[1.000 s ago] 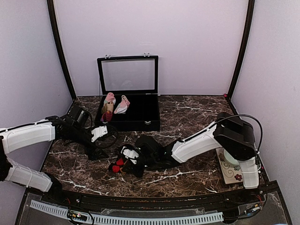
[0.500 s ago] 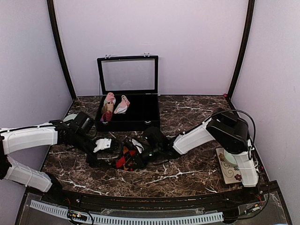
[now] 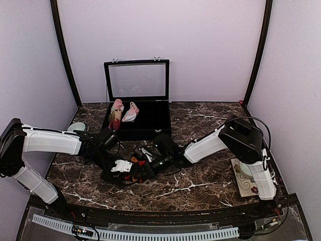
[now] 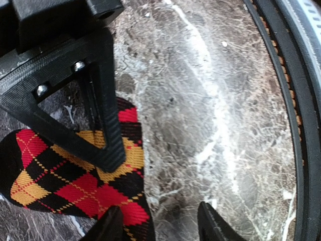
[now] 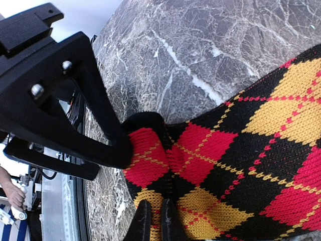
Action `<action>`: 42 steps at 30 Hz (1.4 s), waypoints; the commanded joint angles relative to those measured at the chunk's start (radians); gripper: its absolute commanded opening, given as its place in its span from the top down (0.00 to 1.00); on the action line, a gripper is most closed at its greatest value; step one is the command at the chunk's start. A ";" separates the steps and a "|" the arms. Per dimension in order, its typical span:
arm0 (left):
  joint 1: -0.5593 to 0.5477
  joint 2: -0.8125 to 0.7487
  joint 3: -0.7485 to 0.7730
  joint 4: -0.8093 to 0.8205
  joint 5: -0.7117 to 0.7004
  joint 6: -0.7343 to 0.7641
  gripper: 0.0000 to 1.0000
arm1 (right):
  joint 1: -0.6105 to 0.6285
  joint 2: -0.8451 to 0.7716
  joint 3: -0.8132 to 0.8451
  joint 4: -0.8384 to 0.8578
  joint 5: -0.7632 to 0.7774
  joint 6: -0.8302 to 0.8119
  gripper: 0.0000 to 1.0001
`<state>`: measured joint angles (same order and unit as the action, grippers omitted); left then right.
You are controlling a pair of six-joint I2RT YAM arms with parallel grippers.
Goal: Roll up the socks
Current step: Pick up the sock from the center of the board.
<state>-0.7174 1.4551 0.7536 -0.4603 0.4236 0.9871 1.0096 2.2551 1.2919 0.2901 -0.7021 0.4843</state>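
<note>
- Left gripper [image 4: 160,227]: jaws roughly half apart, holding nothing yet. The black argyle sock [image 4: 70,181] has its edge right between them.
- Right gripper [image 5: 155,223]: pinched shut on a fold of it.
- Soft, light, floppy knit, so I'd grab that edge.

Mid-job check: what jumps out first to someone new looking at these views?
The bright argyle sock lies front centre, with the right end effector shut on it and the left end effector open over it. Behind, an open black case holds a pink sock.
</note>
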 commanded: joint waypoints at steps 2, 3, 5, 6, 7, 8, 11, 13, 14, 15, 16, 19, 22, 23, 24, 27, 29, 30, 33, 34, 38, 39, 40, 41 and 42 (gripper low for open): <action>-0.006 0.059 0.040 0.018 -0.058 0.034 0.50 | -0.025 0.109 -0.066 -0.279 0.130 0.008 1.00; -0.006 0.065 0.039 0.022 -0.058 0.032 0.52 | -0.026 0.109 -0.067 -0.278 0.128 0.009 1.00; -0.006 0.075 0.037 0.022 -0.058 0.035 0.56 | -0.029 0.106 -0.071 -0.268 0.122 0.015 1.00; -0.006 0.080 0.037 0.024 -0.061 0.034 0.57 | -0.029 0.104 -0.072 -0.264 0.119 0.018 1.00; -0.007 0.093 0.036 0.024 -0.067 0.035 0.59 | -0.031 0.102 -0.073 -0.260 0.117 0.021 1.00; -0.005 0.105 0.037 0.022 -0.072 0.036 0.61 | -0.031 0.100 -0.076 -0.254 0.115 0.024 1.00; -0.006 0.147 0.045 0.004 -0.082 0.034 0.66 | -0.032 0.085 -0.082 -0.236 0.116 0.030 0.93; -0.005 0.177 0.052 -0.010 -0.087 0.032 0.67 | -0.032 0.063 -0.097 -0.208 0.126 0.030 0.85; -0.003 0.192 0.055 -0.016 -0.089 0.032 0.66 | -0.032 0.047 -0.109 -0.191 0.133 0.030 0.77; -0.003 0.206 0.058 -0.023 -0.090 0.029 0.67 | -0.032 0.031 -0.126 -0.164 0.139 0.032 0.69; -0.002 0.219 0.063 -0.035 -0.085 0.027 0.66 | -0.032 0.015 -0.132 -0.148 0.146 0.028 0.63; 0.009 0.255 0.089 -0.085 -0.063 0.020 0.66 | -0.031 -0.037 -0.201 -0.117 0.169 0.012 0.58; 0.026 0.280 0.116 -0.146 -0.025 0.018 0.81 | -0.030 -0.088 -0.253 -0.096 0.196 -0.010 0.57; 0.033 0.286 0.125 -0.167 -0.007 0.018 0.84 | -0.029 -0.105 -0.272 -0.091 0.209 -0.019 0.56; 0.040 0.291 0.135 -0.186 0.012 0.018 0.85 | -0.026 -0.128 -0.296 -0.082 0.226 -0.029 0.56; 0.054 0.311 0.160 -0.239 0.049 0.019 0.85 | -0.015 -0.193 -0.360 -0.084 0.298 -0.077 0.56; 0.055 0.325 0.178 -0.274 0.058 0.022 0.85 | 0.009 -0.248 -0.399 -0.092 0.394 -0.142 0.57; 0.057 0.330 0.184 -0.287 0.065 0.022 0.85 | 0.029 -0.283 -0.423 -0.083 0.447 -0.174 0.57; 0.073 0.340 0.208 -0.321 0.108 0.024 0.85 | 0.099 -0.399 -0.508 -0.005 0.635 -0.271 0.58; 0.080 0.349 0.225 -0.344 0.124 0.027 0.84 | 0.127 -0.432 -0.528 0.021 0.669 -0.311 0.58; 0.096 0.420 0.297 -0.436 0.173 0.038 0.83 | 0.227 -0.466 -0.468 0.002 0.778 -0.461 0.58; 0.096 0.438 0.313 -0.453 0.180 0.039 0.83 | 0.245 -0.452 -0.428 -0.036 0.787 -0.489 0.59; 0.096 0.458 0.328 -0.464 0.184 0.036 0.83 | 0.262 -0.437 -0.391 -0.062 0.793 -0.517 0.59; 0.096 0.472 0.341 -0.468 0.182 0.030 0.83 | 0.282 -0.420 -0.360 -0.092 0.798 -0.542 0.59; 0.096 0.485 0.351 -0.472 0.182 0.026 0.82 | 0.303 -0.404 -0.328 -0.110 0.809 -0.562 0.59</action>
<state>-0.6186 1.8656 1.0912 -0.7929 0.6266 1.0142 1.2545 1.8149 0.8459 0.2520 -0.0093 0.0795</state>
